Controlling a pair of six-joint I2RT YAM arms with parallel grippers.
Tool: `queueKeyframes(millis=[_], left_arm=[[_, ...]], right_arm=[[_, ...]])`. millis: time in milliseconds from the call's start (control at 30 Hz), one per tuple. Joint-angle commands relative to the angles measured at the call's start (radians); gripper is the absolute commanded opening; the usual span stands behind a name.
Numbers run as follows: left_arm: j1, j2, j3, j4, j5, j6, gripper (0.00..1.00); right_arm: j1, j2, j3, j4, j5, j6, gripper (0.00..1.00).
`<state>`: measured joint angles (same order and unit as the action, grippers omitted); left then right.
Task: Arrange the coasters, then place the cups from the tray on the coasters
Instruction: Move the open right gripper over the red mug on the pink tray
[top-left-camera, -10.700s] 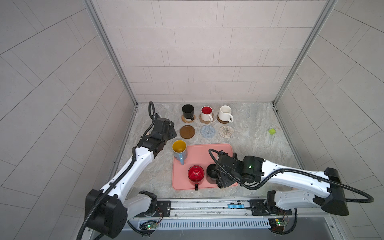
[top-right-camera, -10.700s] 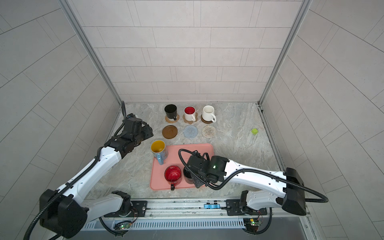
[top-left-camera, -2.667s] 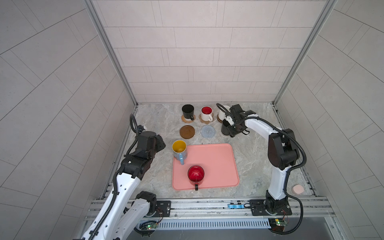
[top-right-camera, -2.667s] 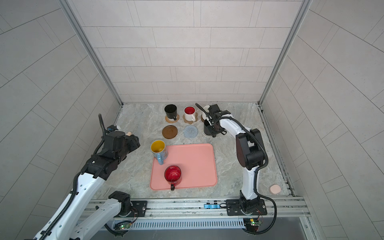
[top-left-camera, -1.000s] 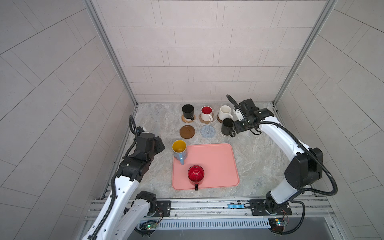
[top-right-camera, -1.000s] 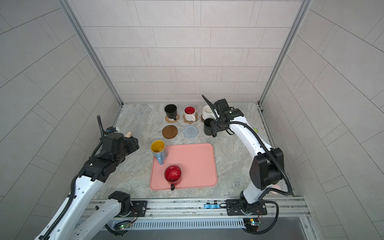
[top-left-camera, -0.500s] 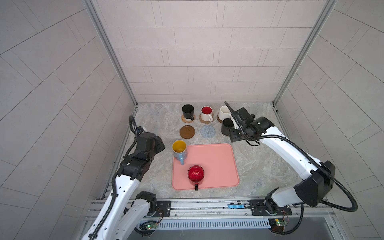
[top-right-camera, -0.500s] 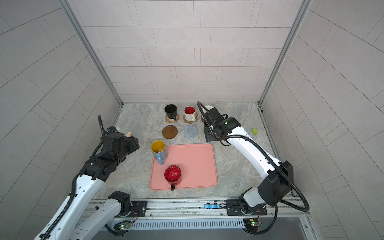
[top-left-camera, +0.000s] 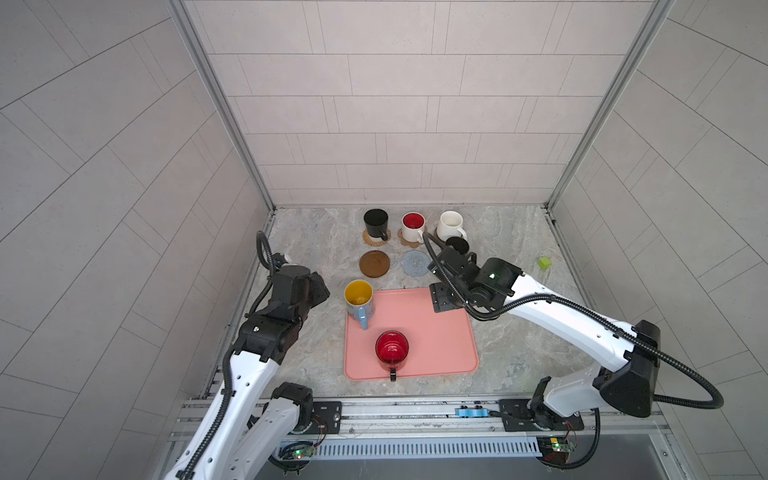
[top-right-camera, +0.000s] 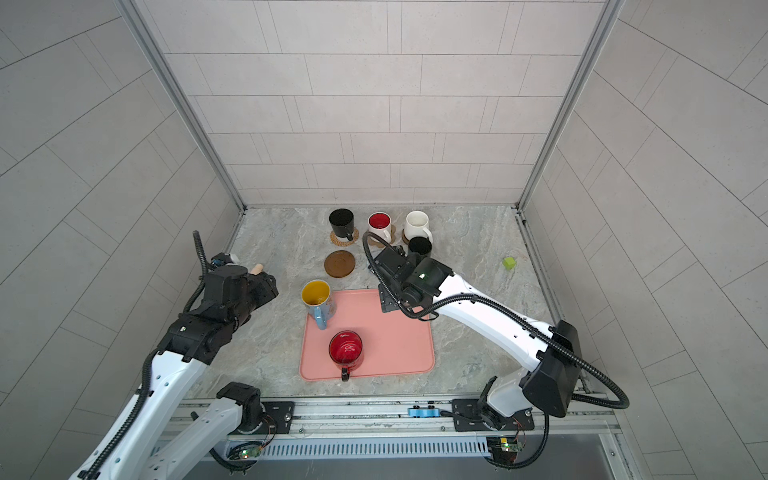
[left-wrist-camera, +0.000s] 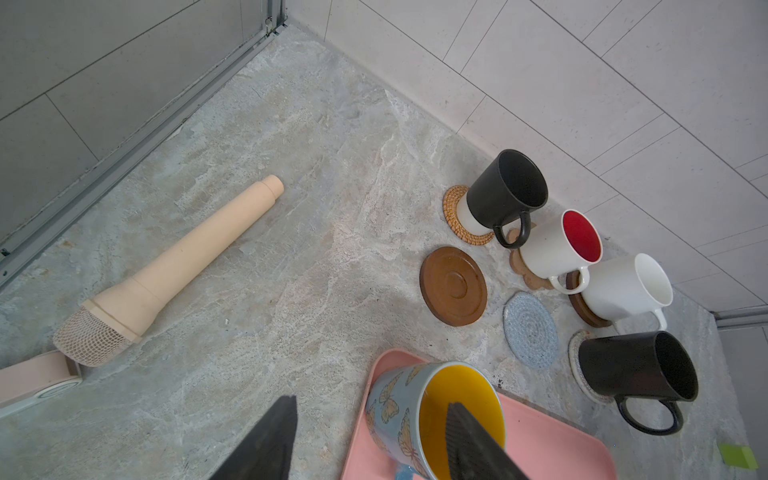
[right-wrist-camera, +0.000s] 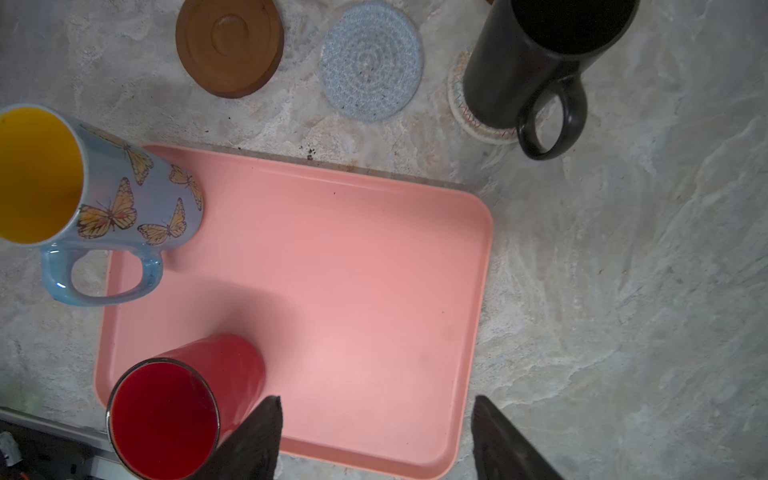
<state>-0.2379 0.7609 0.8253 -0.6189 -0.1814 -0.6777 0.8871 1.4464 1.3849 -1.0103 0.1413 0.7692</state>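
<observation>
The pink tray holds a light blue cup with a yellow inside at its far left corner and a red cup near its front. My left gripper is open beside the blue cup, holding nothing. My right gripper is open above the tray, holding nothing. A black cup stands on the whitish coaster. Behind it, another black cup, a white-and-red cup and a white cup stand on coasters. The brown disc and grey-blue coaster are bare.
A peach microphone-shaped thing and a pale pink roll lie on the stone table by the left wall. A small green cube sits near the right wall. Tiled walls close in three sides.
My right gripper has let go of the black cup on the whitish coaster, pulled back over the tray and opened wider. The left arm has not moved.
</observation>
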Motion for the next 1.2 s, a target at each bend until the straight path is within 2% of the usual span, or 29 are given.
queueKeyframes(millis=[0, 200, 633, 1167], left_arm=[[0.004, -0.006, -0.018, 0.022, -0.014, -0.018, 0.64], [0.004, -0.011, -0.022, 0.026, -0.007, -0.016, 0.64], [0.004, -0.066, -0.061, 0.027, -0.002, -0.039, 0.64], [0.004, -0.086, -0.068, 0.008, 0.004, -0.028, 0.64]], right_arm=[[0.067, 0.013, 0.001, -0.015, 0.048, 0.11, 0.76], [0.165, 0.102, 0.057, -0.079, 0.07, 0.14, 0.77], [0.323, 0.204, 0.129, -0.08, 0.047, 0.209, 0.8], [0.416, 0.293, 0.141, -0.072, -0.023, 0.251, 0.81]])
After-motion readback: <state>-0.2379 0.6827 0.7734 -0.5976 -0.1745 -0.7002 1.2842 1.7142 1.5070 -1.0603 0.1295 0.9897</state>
